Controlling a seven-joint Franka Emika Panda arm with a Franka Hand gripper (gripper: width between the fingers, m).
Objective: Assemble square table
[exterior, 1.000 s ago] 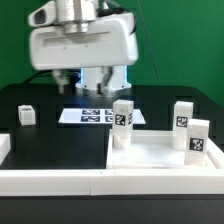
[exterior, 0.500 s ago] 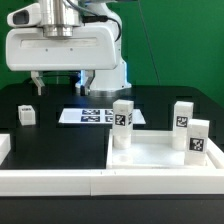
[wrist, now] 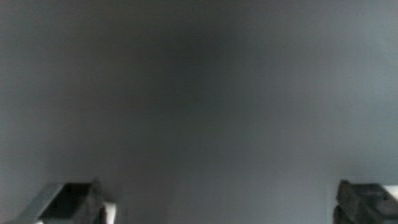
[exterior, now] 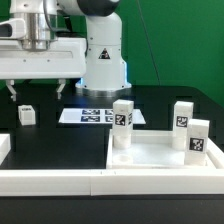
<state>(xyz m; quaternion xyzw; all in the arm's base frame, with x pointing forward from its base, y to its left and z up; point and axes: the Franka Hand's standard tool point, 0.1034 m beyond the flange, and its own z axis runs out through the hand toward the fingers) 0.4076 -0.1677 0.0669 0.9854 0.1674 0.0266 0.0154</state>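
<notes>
Scanning from the exterior view's left, you see the gripper [exterior: 37,92] hanging spread and empty above the lone leg [exterior: 26,114], left of the marker board [exterior: 92,115]. Right of that board, the tabletop [exterior: 160,157] carries three upright legs [exterior: 122,123].

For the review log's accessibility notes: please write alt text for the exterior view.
A white robot arm's claw hangs open above a small white leg block on a black table, at the exterior view's left. Three more tagged legs stand upright on the white square tabletop, with the marker board behind.
</notes>
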